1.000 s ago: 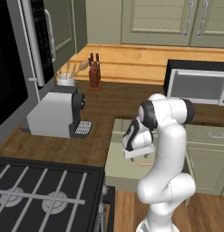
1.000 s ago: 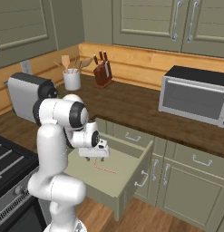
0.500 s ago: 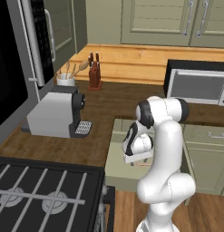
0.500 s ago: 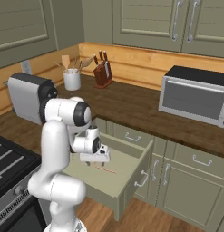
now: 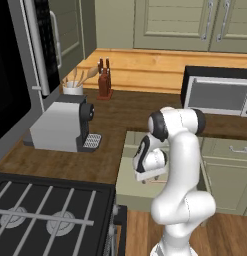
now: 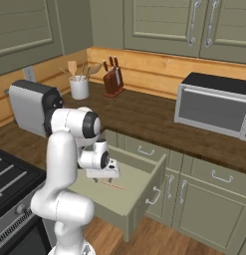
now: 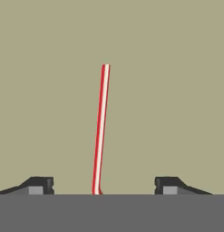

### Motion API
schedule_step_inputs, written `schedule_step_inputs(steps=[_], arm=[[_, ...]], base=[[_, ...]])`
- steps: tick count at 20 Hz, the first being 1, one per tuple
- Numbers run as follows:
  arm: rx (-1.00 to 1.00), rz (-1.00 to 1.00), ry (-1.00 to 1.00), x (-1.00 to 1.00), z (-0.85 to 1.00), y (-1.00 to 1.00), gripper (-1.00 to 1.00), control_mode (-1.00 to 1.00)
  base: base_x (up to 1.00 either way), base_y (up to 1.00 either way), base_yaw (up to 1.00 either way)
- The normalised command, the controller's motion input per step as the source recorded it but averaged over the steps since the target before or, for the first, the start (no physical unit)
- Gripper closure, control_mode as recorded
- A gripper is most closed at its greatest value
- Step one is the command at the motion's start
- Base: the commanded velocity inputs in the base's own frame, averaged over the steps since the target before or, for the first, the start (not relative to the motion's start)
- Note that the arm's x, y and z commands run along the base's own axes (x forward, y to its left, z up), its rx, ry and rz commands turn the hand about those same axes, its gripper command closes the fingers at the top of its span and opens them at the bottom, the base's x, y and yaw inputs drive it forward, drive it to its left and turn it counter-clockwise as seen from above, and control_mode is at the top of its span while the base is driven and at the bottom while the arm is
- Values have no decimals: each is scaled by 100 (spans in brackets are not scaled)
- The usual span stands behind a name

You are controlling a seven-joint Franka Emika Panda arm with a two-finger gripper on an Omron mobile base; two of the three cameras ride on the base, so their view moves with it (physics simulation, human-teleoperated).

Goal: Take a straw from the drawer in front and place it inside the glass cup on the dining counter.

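Pincer (image 7: 104, 183) spread wide over the open drawer (image 6: 137, 196), straw (image 7: 100, 129) lying flat between its fingertips, bare drawer floor all round, microwave (image 6: 214, 109) on the counter (image 6: 144, 117) beyond

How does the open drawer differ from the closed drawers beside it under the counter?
The open drawer is pulled out toward the robot, its pale floor exposed; the closed drawers sit flush with the cabinet face. The open drawer holds the straw lying flat on its floor, below the gripper; the closed drawers' contents are hidden. Both share sage-green fronts with small metal handles.
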Motion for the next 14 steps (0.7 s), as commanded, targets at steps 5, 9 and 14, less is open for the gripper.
schedule_step_inputs(steps=[5,9,14], arm=[[2,0,0,0,-40,-7,100,-100],[4,0,0,0,-30,-20,100,-100],[2,0,0,0,-13,-20,100,-100]], base=[[0,0,0],[0,0,0],[0,0,0]])
